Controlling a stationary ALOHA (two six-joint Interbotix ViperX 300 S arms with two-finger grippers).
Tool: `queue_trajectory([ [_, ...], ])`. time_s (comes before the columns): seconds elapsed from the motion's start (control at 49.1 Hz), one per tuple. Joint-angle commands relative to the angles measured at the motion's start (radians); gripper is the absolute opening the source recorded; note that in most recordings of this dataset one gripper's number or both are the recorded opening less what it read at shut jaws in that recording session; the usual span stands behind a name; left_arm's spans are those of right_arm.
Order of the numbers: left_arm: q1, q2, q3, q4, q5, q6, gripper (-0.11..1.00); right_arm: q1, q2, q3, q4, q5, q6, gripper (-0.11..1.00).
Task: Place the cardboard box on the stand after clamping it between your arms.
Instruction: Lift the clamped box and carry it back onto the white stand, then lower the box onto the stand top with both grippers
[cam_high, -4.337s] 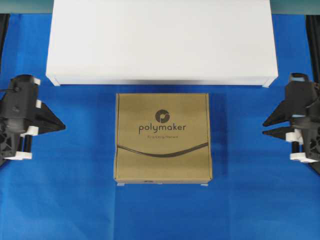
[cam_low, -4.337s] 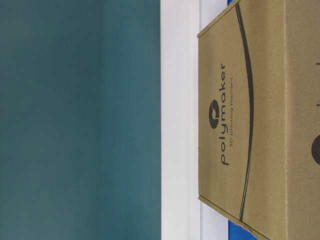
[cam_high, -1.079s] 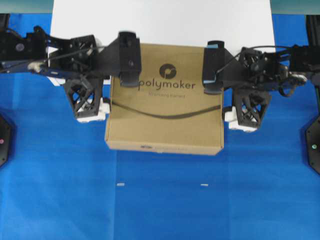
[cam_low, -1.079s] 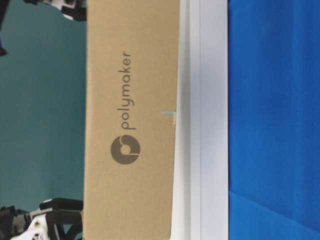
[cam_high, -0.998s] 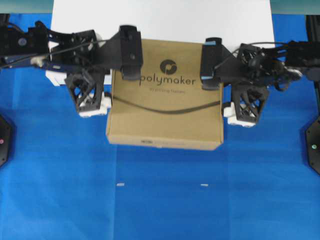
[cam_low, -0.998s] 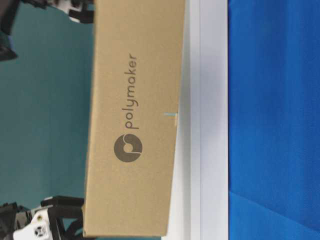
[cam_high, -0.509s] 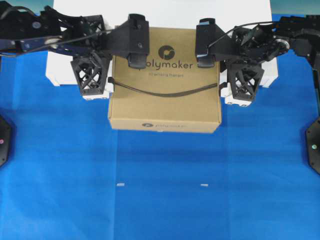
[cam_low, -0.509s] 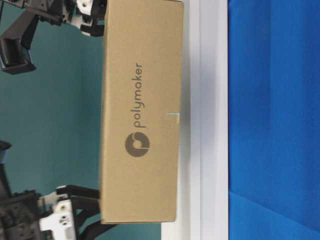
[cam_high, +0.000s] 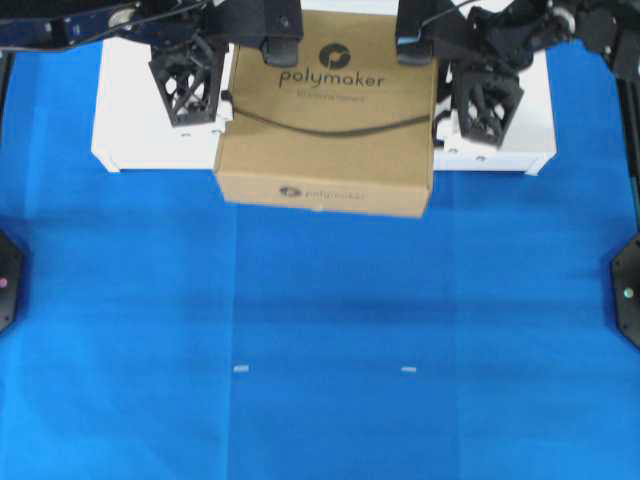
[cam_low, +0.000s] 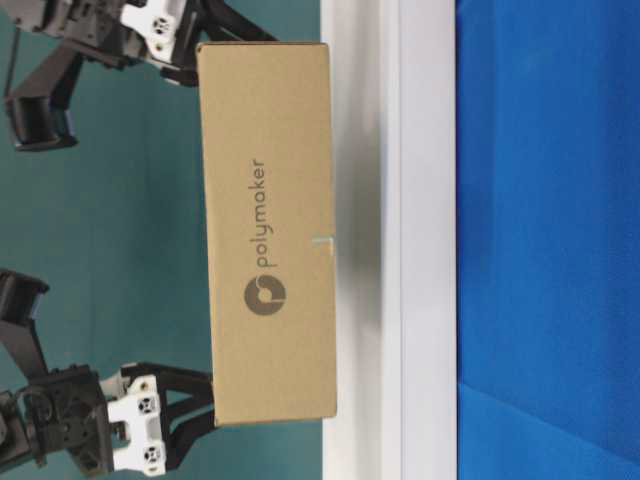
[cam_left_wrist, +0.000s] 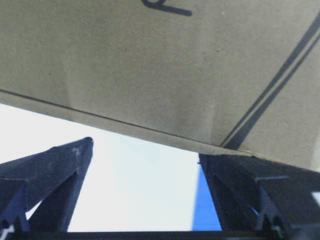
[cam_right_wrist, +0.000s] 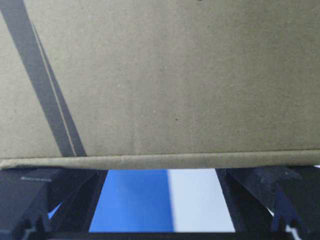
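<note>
Above the stand (cam_high: 130, 140), wide-open pincers (cam_high: 190, 85) (cam_high: 478, 95) squeeze the cardboard box (cam_high: 328, 120).

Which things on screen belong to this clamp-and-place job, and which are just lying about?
In the job:
cardboard box, squeezed between both arms above the stand
stand
left gripper, open
right gripper, open

Lying about:
blue cloth
two small pale marks on the cloth

cardboard box (cam_high: 325, 120): matt brown card, fine-grained, dark print | stand (cam_high: 130, 110): smooth matt white finish was seen | grippers: black plastic trusses, white parts | table cover (cam_high: 320, 320): blue, matt, cloth-like
</note>
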Motion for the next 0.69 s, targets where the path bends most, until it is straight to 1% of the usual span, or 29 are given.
queue_trajectory([
  [0.0,-0.029,0.015,-0.146,-0.023,-0.069,-0.017,0.84,0.035,0.009,-0.201,0.155,-0.135,-0.046,0.98],
  [0.143,0.008,0.041,-0.178,-0.023,-0.08,-0.002,0.84,-0.017,0.066,-0.265,0.184,-0.08,-0.124,0.98],
  [0.224,0.034,0.058,-0.196,-0.023,-0.089,0.008,0.84,-0.041,0.098,-0.293,0.192,-0.044,-0.146,0.98],
  [0.367,0.069,0.092,-0.232,-0.023,-0.092,0.014,0.84,-0.081,0.149,-0.337,0.198,-0.026,-0.186,0.98],
  [0.468,0.089,0.12,-0.253,-0.023,-0.092,0.014,0.84,-0.117,0.181,-0.368,0.23,-0.008,-0.219,0.98],
  [0.591,0.095,0.147,-0.276,-0.021,-0.092,0.015,0.84,-0.152,0.21,-0.399,0.279,0.021,-0.282,0.98],
  [0.672,0.098,0.158,-0.281,-0.023,-0.092,0.014,0.84,-0.163,0.229,-0.41,0.29,0.032,-0.316,0.98],
])
